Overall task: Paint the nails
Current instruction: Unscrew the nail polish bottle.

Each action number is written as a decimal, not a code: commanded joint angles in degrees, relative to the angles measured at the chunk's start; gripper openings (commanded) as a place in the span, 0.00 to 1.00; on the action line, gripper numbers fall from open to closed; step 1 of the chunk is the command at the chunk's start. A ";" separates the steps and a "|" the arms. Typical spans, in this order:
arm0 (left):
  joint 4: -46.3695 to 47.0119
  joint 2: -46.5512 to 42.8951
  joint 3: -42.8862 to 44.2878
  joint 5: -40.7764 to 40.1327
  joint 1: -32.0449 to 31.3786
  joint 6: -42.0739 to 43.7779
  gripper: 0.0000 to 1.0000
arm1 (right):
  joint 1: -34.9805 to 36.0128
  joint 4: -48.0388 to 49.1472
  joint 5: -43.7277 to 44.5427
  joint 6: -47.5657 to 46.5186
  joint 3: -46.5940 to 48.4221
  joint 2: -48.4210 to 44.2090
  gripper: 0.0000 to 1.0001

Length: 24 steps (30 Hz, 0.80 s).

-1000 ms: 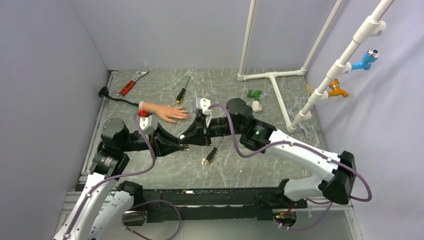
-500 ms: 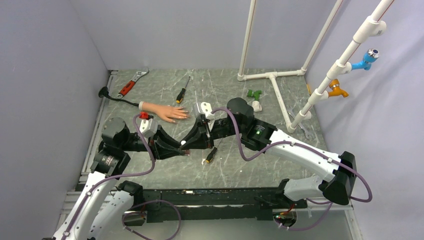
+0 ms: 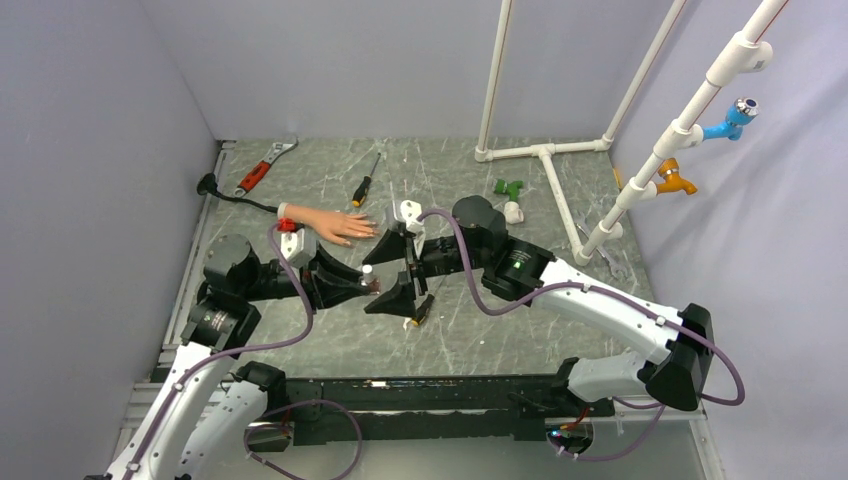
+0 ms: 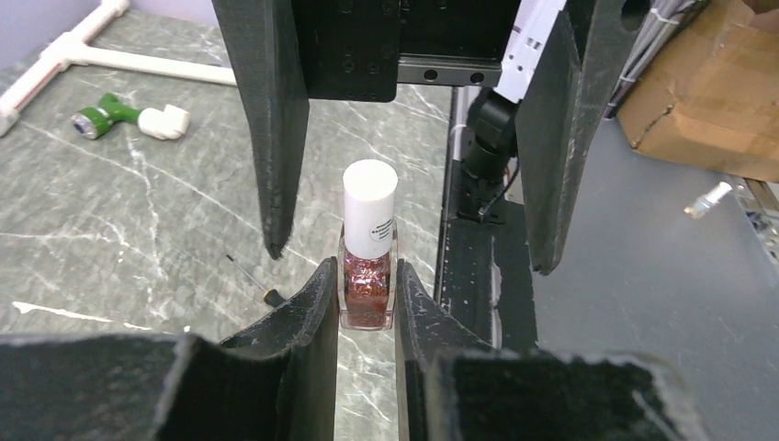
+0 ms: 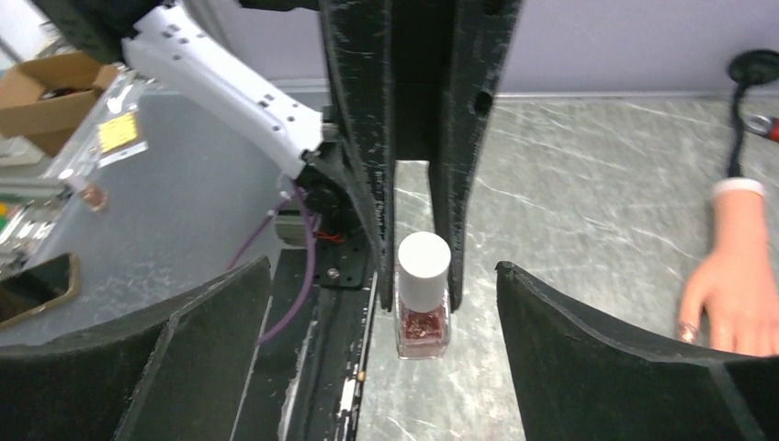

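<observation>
Both grippers sat on the near side of the nails (image 3: pixel 366 231), touching none of them. Those nails were tiny tips on a flesh-coloured rubber mannequin hand (image 3: pixel 330 225). It lay flat in the far-left part of the tabletop (image 3: pixel 480 335), white cuff (image 3: pixel 283 211) to the left and fingers pointing right toward the middle. The left gripper (image 3: pixel 373 287) was clenched on a small polish bottle (image 3: pixel 370 279), held upright over the middle of the tabletop, near the rubber fingertips but apart from them. The right gripper (image 3: pixel 394 271) stood released, its black jaws spread wide to either side of the bottle without contact.

From above, the bottle was only a white speck over a reddish one. The left wrist view gave its shape: a squarish clear glass body filled with pink-red glitter, and a smooth white cylindrical cap (image 4: pixel 370 207) bearing a small printed label. Matte black fingers pressed on two opposite glass sides. Only the right wrist view showed bottle and rubber hand close up together. The hand sat at the frame's right edge, one fingertip carrying a small darker spot, too small to tell more.

The tabletop was grey, marbled and scratched. A small dark-handled tool (image 3: pixel 421 310) lay just beside the right gripper toward the near edge. Farther out were a black-and-yellow screwdriver (image 3: pixel 365 184), a red-handled wrench (image 3: pixel 260 172) by the far-left corner, and a white pipe frame (image 3: pixel 545 158) at the far right with a green fitting (image 3: pixel 510 187) beside it. A cardboard box (image 4: pixel 716 92) showed only in the wrist views.
</observation>
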 commanded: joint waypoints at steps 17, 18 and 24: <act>-0.82 -1.61 2.05 -19.48 -0.04 -1.86 0.00 | 0.82 0.37 30.53 8.70 5.22 -0.56 0.81; -0.86 -1.60 2.03 -20.32 -0.04 -2.01 0.00 | 1.14 -0.34 30.77 8.53 5.89 0.28 0.80; -1.55 -1.30 2.38 -23.31 -0.04 -3.01 0.00 | 3.29 -1.75 34.38 7.87 8.95 2.66 0.73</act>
